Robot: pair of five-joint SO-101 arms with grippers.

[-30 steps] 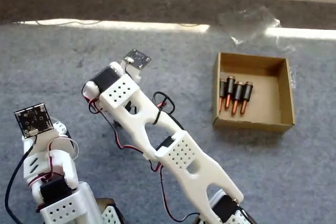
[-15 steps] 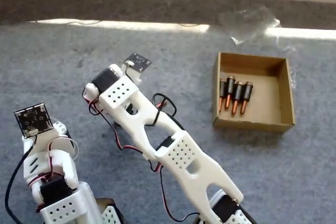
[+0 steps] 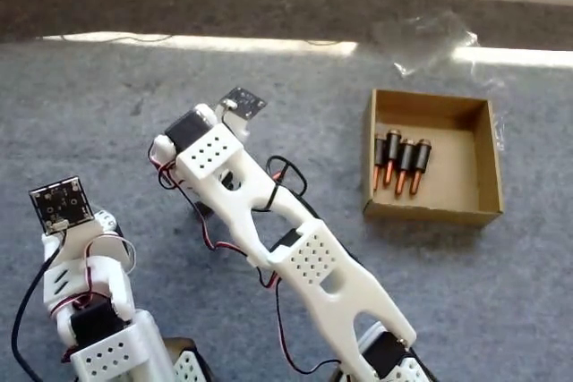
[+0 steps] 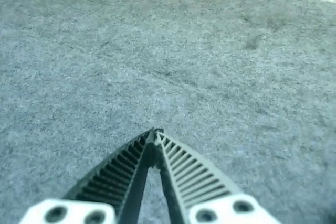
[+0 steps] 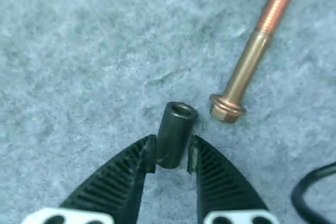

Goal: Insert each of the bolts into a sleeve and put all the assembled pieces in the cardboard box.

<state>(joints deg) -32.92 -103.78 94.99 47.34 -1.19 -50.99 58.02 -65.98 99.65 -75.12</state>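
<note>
1. Left gripper [image 4: 156,132], left wrist view: fingers pressed fully together, nothing held, grey carpet [image 4: 157,51] beyond the tips.
2. Right gripper [image 5: 170,153], right wrist view: fingers part open around sleeve [image 5: 175,132], open end past the fingertips; bolt [image 5: 252,51] loose just beyond, head nearest the sleeve.
3. Cardboard box [image 3: 431,212], high view: four assembled pieces [image 3: 400,163] side by side inside.

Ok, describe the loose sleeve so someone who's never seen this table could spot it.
On the grey carpet, look between the fingertips of the right gripper. The sleeve is the short dark tube there, beside a copper-coloured bolt; unlike the four sleeves in the cardboard box, its bore is empty.
</note>
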